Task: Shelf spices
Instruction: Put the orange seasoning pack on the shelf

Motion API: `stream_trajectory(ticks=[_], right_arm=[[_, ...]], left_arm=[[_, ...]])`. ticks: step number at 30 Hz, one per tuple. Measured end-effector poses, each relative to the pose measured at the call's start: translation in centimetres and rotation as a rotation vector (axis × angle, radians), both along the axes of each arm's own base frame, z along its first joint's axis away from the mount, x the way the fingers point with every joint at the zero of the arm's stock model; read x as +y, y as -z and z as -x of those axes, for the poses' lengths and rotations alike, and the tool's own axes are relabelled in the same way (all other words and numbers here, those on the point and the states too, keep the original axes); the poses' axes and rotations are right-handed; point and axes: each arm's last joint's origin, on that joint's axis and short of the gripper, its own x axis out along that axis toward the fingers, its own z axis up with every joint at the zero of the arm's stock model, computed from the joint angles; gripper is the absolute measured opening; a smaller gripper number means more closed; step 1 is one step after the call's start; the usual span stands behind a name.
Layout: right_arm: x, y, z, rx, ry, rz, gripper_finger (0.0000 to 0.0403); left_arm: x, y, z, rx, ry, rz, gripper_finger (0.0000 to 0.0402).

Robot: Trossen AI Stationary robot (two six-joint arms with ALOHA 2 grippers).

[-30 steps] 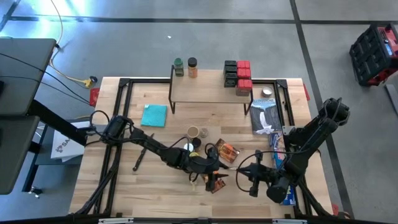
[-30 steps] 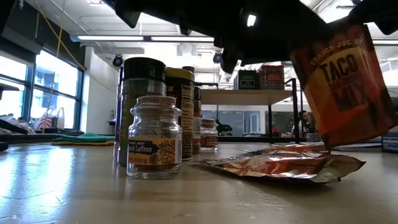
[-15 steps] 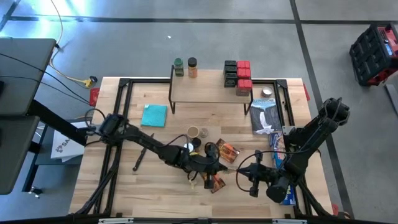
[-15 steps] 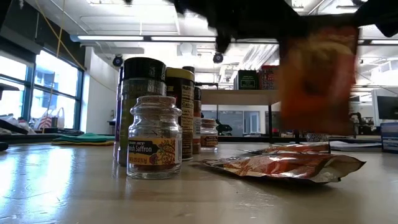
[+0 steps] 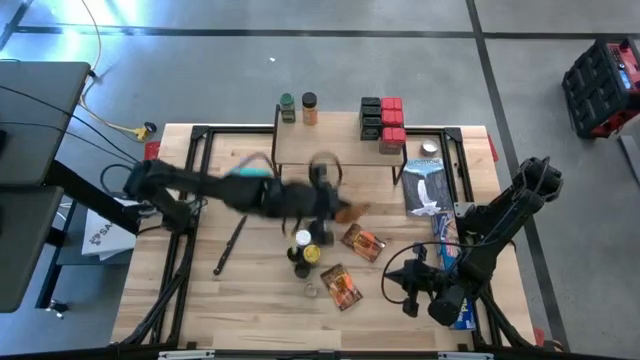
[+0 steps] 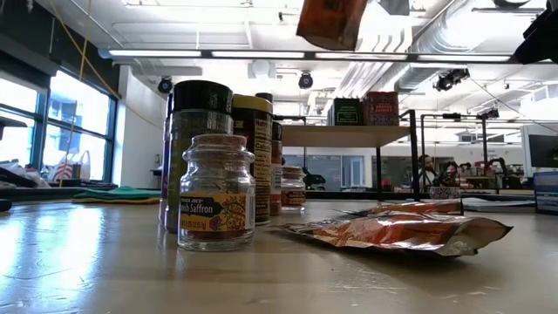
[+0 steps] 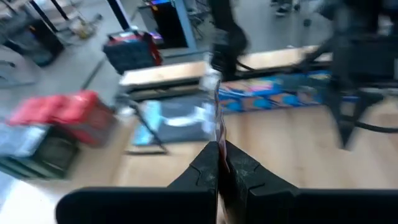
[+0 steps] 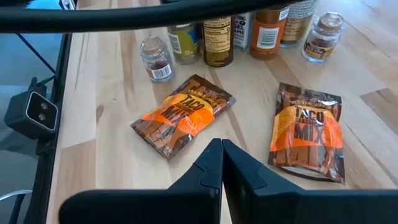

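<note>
This is a robotics lab in an open industrial hall. A wooden worktable (image 5: 200,300) on a black metal frame stands on bare concrete floor (image 5: 400,70). Exposed ceiling ducts (image 6: 453,35) and strip lights (image 6: 174,54) hang overhead, beside tall windows (image 6: 78,113).

- The small glass jar (image 6: 215,193) nearest the low camera has a label reading "Saffron", with smaller print above it too fine to read.
- In the right wrist view, two orange-brown packets lie flat on the worktop: one packet (image 8: 184,116) reads "TACO MIX", and the other packet (image 8: 306,131) reads "TACO MIX" too.
- Labels on the taller jars cannot be read.
</note>
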Motion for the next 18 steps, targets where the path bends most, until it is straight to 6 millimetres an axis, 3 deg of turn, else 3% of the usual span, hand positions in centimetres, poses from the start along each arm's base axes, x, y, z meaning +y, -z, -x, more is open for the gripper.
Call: stream_trajectory(ticks=[4,10,18], right_arm=[[-0.1,0.0,0.0,-0.016,0.011,0.017,0.0001],[-0.1,-0.1,-0.1,-0.040,0.030,0.038,0.0001],[-0.2,-0.1,-0.1,-0.059,0.046,0.058,0.0001]], left_arm=[[5.5,-1.6,0.0,-0.035,-0.022,-0.032,0.0000],[14.1,-0.9,0.0,-0.022,-0.099,-0.031,0.0000],[21.2,0.7,-0.3,-0.101,-0.123,0.010,0.0000]])
